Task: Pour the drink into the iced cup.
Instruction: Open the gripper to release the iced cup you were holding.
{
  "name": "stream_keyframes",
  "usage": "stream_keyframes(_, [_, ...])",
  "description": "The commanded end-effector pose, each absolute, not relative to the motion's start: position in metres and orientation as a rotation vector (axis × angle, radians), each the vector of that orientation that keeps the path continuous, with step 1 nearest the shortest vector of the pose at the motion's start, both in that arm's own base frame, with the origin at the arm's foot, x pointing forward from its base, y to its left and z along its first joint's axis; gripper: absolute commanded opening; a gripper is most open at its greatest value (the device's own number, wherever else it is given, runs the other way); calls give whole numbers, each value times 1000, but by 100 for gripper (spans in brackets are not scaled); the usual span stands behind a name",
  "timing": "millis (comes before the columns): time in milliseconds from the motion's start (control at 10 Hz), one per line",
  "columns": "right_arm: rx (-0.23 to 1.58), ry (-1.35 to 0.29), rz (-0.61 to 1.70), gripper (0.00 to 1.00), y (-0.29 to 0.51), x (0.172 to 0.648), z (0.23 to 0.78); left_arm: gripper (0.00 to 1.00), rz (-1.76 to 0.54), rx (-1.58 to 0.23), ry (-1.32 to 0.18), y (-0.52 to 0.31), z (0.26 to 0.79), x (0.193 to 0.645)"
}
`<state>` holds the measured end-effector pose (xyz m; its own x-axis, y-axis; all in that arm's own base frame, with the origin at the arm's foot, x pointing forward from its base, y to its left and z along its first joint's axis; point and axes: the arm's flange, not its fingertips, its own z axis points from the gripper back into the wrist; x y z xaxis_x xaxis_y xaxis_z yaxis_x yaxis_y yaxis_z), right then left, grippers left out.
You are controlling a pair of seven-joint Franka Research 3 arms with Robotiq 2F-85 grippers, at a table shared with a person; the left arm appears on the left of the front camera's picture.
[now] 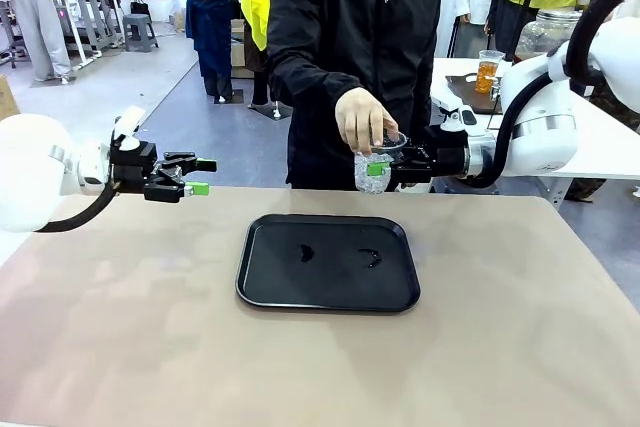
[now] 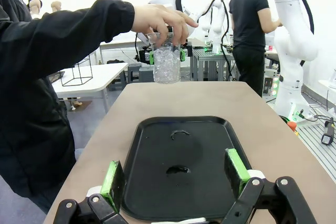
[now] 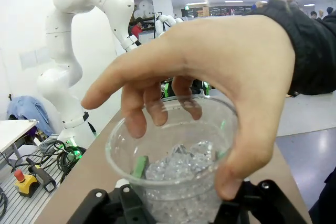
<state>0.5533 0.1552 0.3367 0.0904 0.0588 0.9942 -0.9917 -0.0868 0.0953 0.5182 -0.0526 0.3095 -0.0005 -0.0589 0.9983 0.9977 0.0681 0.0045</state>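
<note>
A person's hand [image 1: 362, 119] grips the rim of the iced cup [image 1: 371, 177], a clear plastic cup half full of ice, above the table's far edge. My right gripper [image 1: 376, 171] is shut on the cup's lower wall, its green pads [image 3: 139, 166] pressed on both sides. The cup [image 3: 178, 169] sits low in the right wrist view under the hand [image 3: 220, 93]. My left gripper [image 1: 198, 177] hangs open over the table's left side, nothing between its fingers [image 2: 113, 179]. A big clear glass jar [image 1: 548, 32] stands far back right; I cannot make out its liquid.
A black tray [image 1: 255, 292] lies mid-table with two small wet marks; its rim [image 2: 142, 129] also shows in the left wrist view. A cup of amber liquid [image 1: 488, 69] stands on the white table behind my right arm. The person stands close at the far edge.
</note>
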Motion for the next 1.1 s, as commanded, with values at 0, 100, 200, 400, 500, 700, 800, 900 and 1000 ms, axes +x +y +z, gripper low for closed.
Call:
stream_keyframes(0, [1272,-1072,1238,65,156,551,339,100,-1180,-1110,-1211,-55,312,518])
stream_keyframes(100, [1272,-1072,1238,65,156,551,339,100,-1180,-1110,-1211,-55,312,518])
stream_keyframes(200, [1272,-1072,1238,65,156,551,339,100,-1180,-1110,-1211,-55,312,518])
stream_keyframes(400, [1272,-1072,1238,65,156,551,339,100,-1180,-1110,-1211,-55,312,518])
stream_keyframes(500, [1272,-1072,1238,65,156,551,339,100,-1180,-1110,-1211,-55,312,518])
stream_keyframes(700, [1272,-1072,1238,65,156,551,339,100,-1180,-1110,-1211,-55,312,518])
stream_keyframes(800, [1272,-1072,1238,65,156,551,339,100,-1180,-1110,-1211,-55,312,518])
stream_keyframes(900, [1276,-1057,1230,65,155,553,337,100,-1180,-1110,-1211,-55,312,518])
stream_keyframes(1000, [1275,-1061,1209,84,151,553,338,100,-1180,-1110,-1211,-55,312,518])
